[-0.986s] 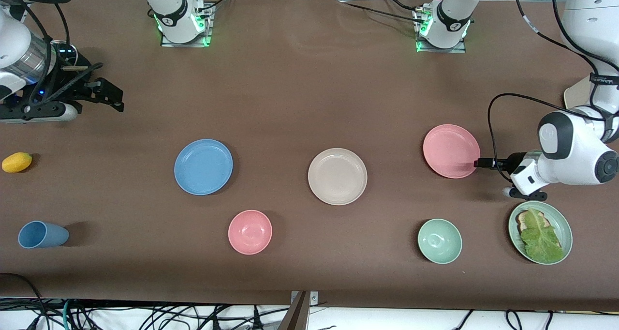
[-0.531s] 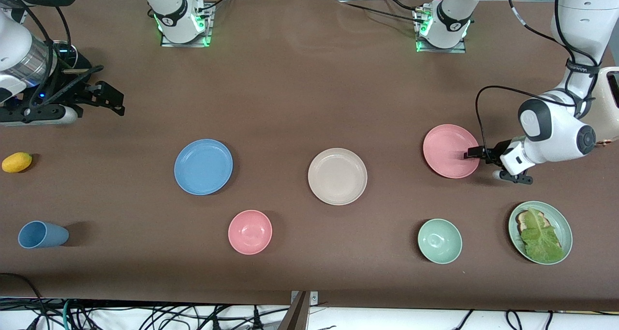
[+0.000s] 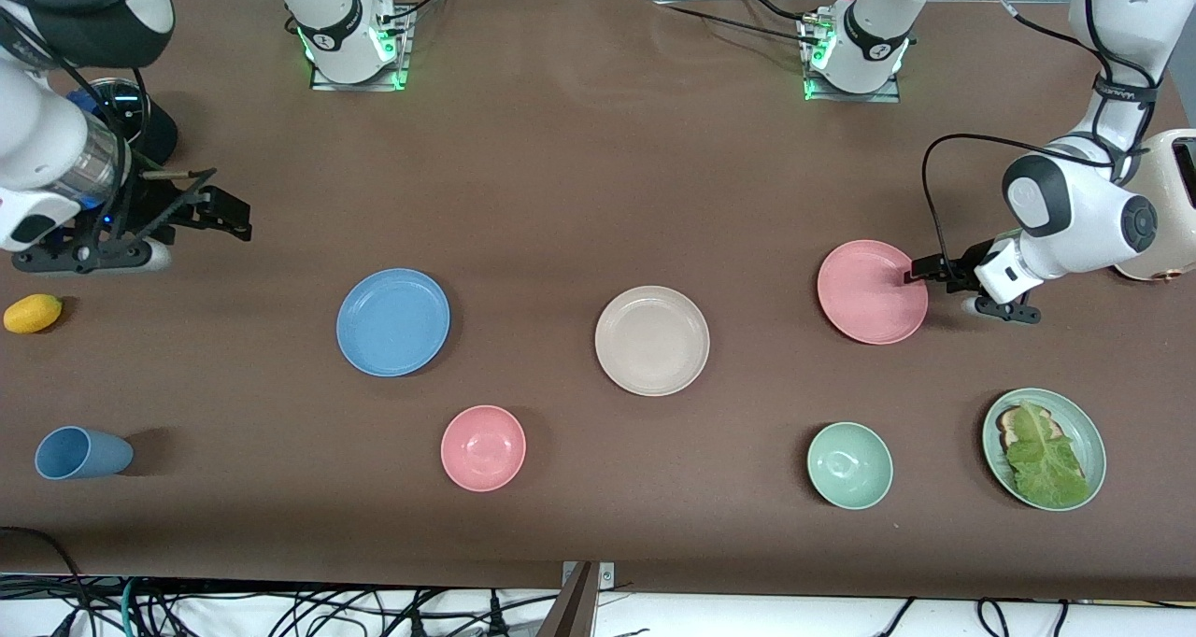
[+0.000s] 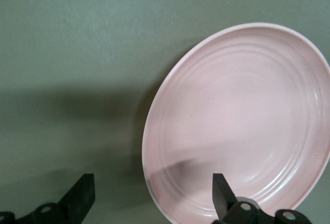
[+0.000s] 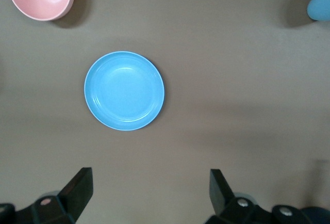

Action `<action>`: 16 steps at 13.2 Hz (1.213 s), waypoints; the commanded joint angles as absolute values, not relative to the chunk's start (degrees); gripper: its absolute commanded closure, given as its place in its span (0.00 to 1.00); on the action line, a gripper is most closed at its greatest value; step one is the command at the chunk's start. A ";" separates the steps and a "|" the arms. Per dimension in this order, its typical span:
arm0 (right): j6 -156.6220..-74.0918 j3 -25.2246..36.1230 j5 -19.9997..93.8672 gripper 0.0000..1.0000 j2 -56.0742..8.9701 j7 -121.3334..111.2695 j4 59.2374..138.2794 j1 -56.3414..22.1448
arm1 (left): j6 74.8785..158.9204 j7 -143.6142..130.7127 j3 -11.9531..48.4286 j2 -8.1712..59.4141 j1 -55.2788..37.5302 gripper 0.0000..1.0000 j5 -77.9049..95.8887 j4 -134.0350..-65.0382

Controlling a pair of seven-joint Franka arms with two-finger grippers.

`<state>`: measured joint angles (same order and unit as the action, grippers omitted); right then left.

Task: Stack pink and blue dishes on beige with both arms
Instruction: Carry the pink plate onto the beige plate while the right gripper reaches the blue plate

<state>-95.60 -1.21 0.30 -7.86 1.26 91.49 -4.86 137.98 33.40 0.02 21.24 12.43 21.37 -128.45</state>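
Observation:
The pink plate (image 3: 872, 291) lies toward the left arm's end of the table, the beige plate (image 3: 651, 340) in the middle, and the blue plate (image 3: 392, 321) toward the right arm's end. My left gripper (image 3: 918, 271) is open and low at the pink plate's rim. In the left wrist view the left gripper (image 4: 152, 198) straddles the pink plate's (image 4: 242, 121) rim, one finger over the dish and one outside it. My right gripper (image 3: 238, 221) is open over bare table, apart from the blue plate. In the right wrist view the right gripper (image 5: 149, 190) is empty, with the blue plate (image 5: 124, 90) farther off.
A pink bowl (image 3: 483, 447), a green bowl (image 3: 849, 465) and a green plate with lettuce on toast (image 3: 1044, 448) sit nearer the front camera. A blue cup (image 3: 82, 453) lies on its side near a yellow fruit (image 3: 33, 313). A cream toaster (image 3: 1163, 207) stands beside the left arm.
My left gripper has slid along the pink plate's edge toward the robots' bases. My right gripper has shifted slightly toward the blue plate. No plate has moved.

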 commanded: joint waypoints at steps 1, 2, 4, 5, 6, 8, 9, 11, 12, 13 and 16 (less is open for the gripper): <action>-97.55 -1.41 1.14 0.00 -10.54 -1.49 91.40 -3.87 | 139.83 36.03 -0.09 20.91 12.04 0.00 24.87 -130.34; -99.73 -1.49 1.06 0.00 -11.59 -1.49 92.62 -3.95 | 140.70 36.12 -0.17 21.18 11.78 0.00 25.92 -130.43; -105.52 -1.49 1.05 0.00 -12.83 -1.49 97.53 -3.96 | 141.94 36.12 -0.17 22.23 11.60 0.34 27.42 -130.34; -109.91 -1.76 1.05 0.00 -12.74 -1.49 101.04 -4.04 | 141.86 36.04 -0.18 22.32 11.51 0.65 27.68 -130.34; -114.21 -1.84 1.05 0.00 -12.74 -1.49 104.38 -4.13 | 141.68 36.04 -0.18 22.32 11.34 0.97 27.69 -130.34; -123.18 -1.93 1.05 0.00 -14.05 -1.49 110.19 -4.22 | 141.15 36.12 -0.18 22.41 11.34 1.00 27.60 -130.25; -127.49 -2.11 1.05 0.00 -15.45 -1.49 112.39 -4.22 | 140.72 36.12 -0.18 22.33 11.34 1.00 27.51 -130.17; -134.35 -2.11 1.05 0.00 -17.83 -1.41 115.65 -4.22 | 138.79 36.12 -0.18 22.06 11.34 1.00 27.33 -129.64; -137.08 -2.20 1.05 0.01 -19.06 -1.41 116.71 -4.22 | 138.78 35.95 -0.18 21.97 11.34 1.00 27.25 -129.55; -139.28 -2.20 1.14 0.01 -20.12 -1.32 117.50 -4.31 | 138.61 35.86 -0.18 21.80 11.34 1.00 27.25 -129.29; -142.73 -2.20 1.14 0.02 -23.11 -1.32 117.77 -4.39 | 132.84 34.90 -0.09 21.53 11.34 1.00 27.68 -125.97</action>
<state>-140.96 -1.79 0.32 -22.59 -0.50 117.30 -4.60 136.81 34.20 0.12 21.94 11.76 25.63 -128.17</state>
